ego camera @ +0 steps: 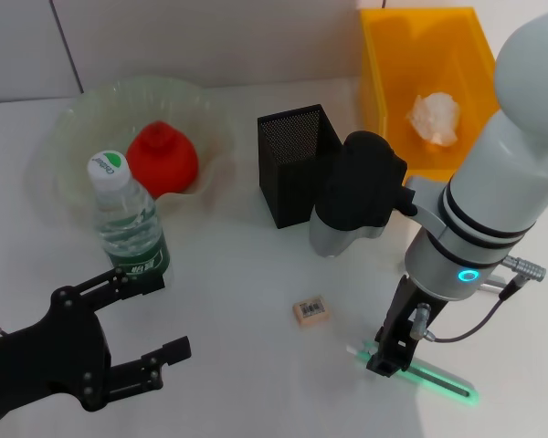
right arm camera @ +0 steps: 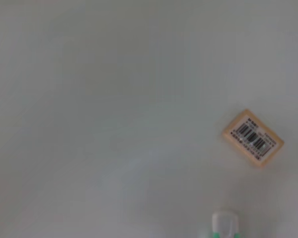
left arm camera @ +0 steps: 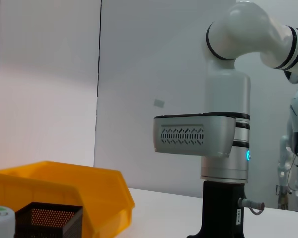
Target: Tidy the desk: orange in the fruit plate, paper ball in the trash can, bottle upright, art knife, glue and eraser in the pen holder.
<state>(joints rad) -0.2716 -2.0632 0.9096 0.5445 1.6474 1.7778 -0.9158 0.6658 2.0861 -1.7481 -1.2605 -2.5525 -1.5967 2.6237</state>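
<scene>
Orange (ego camera: 163, 158) sits in fruit plate (ego camera: 73, 119), paper ball (ego camera: 436, 117) in trash can (ego camera: 384, 55); left tool (ego camera: 151, 324) spread, right tool (ego camera: 385, 358) unclear.

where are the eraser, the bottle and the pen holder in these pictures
eraser (ego camera: 310, 310), head view, on its labelled top face
bottle (ego camera: 130, 228), head view, on the clear body above the green label
pen holder (ego camera: 290, 173), head view, on its black mesh front wall

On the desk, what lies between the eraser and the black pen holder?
Nothing: in the head view the stretch of white desk between the eraser and the pen holder is bare. The right arm's grey wrist housing only overhangs beside it.
</scene>
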